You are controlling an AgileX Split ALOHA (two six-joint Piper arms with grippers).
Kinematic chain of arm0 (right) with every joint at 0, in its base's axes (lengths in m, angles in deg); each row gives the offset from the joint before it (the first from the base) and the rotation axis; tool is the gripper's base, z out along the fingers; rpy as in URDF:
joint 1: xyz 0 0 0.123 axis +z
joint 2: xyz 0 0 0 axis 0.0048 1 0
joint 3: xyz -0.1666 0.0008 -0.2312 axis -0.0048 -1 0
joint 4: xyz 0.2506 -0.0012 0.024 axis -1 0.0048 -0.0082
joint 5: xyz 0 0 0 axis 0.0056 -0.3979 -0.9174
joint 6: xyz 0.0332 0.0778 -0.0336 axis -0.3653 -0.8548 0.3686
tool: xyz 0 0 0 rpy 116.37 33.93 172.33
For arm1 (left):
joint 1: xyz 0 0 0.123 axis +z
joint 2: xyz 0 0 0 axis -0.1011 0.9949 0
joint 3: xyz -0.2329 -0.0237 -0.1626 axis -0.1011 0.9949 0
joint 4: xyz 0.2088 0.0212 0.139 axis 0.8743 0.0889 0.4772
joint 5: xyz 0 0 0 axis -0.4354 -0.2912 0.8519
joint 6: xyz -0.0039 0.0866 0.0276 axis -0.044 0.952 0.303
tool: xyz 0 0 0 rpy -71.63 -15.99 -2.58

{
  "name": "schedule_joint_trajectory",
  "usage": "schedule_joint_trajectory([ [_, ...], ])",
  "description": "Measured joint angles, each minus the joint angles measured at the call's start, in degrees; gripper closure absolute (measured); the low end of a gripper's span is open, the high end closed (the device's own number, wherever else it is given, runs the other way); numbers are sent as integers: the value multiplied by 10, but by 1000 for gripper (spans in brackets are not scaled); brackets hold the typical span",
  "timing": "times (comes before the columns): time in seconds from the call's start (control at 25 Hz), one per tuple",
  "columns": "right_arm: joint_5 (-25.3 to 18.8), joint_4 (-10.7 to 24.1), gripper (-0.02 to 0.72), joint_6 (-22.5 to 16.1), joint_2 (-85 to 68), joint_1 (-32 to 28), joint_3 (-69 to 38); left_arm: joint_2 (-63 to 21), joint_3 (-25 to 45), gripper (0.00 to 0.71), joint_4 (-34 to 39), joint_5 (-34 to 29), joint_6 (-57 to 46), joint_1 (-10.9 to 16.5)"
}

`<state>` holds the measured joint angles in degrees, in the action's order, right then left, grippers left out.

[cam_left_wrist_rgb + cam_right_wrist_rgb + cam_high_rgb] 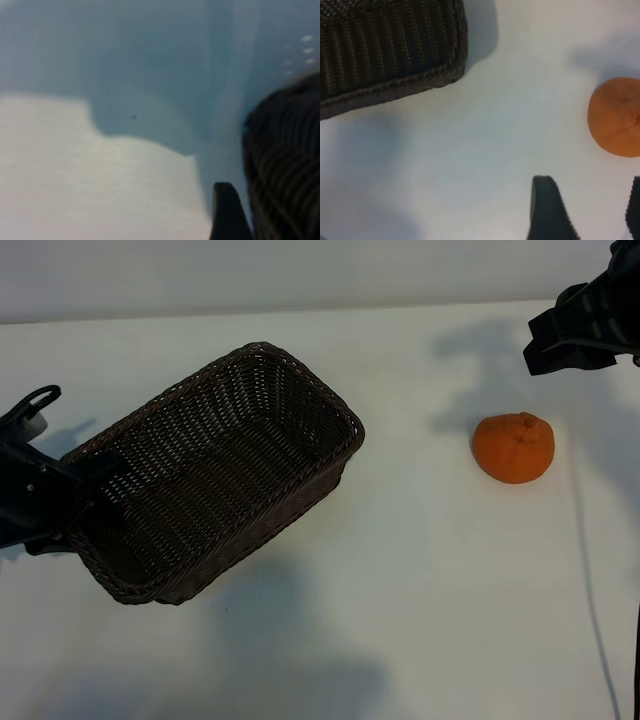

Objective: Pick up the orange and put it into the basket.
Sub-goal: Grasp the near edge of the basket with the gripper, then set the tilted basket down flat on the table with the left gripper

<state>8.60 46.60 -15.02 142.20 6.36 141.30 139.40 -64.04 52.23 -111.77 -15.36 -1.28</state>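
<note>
The dark brown wicker basket [215, 470] rests on the white table and casts a shadow close beside itself. At its left short end my left gripper [75, 495] is part open at the wall. In the left wrist view one black finger [227, 212] lies against the basket's weave [285, 165], and the other finger is hidden. The orange [513, 447] rests on the table at the right, apart from the basket. My right gripper [560, 340] hovers behind it, open, with nothing between its fingers [547, 210]. The orange [615, 117] lies just beyond them.
The white table [430, 590] stretches between the basket and the orange. A thin cable [590, 580] runs down the right side. The basket's corner [420, 75] shows in the right wrist view.
</note>
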Motion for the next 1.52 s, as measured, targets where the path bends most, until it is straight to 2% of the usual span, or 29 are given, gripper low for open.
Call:
schedule_joint_trajectory([
  [0.08,0,-2,312,0,0,0,0,0,0,262,-15,-1,16,0],
  [0.16,2,-4,312,0,0,0,0,0,0,302,-19,-8,26,0],
  [0.32,2,-6,312,0,0,0,0,0,-1,550,-28,-15,26,1],
  [0.76,2,-7,312,0,0,0,0,-4,-12,549,-9,-59,37,1],
  [0.92,2,-7,312,0,0,0,0,-19,-56,549,11,-108,41,1],
  [1.24,3,-7,312,0,0,0,0,-33,-185,550,41,-273,82,1],
  [1.52,3,-7,312,0,0,0,0,-33,-247,550,62,-326,83,1],
])
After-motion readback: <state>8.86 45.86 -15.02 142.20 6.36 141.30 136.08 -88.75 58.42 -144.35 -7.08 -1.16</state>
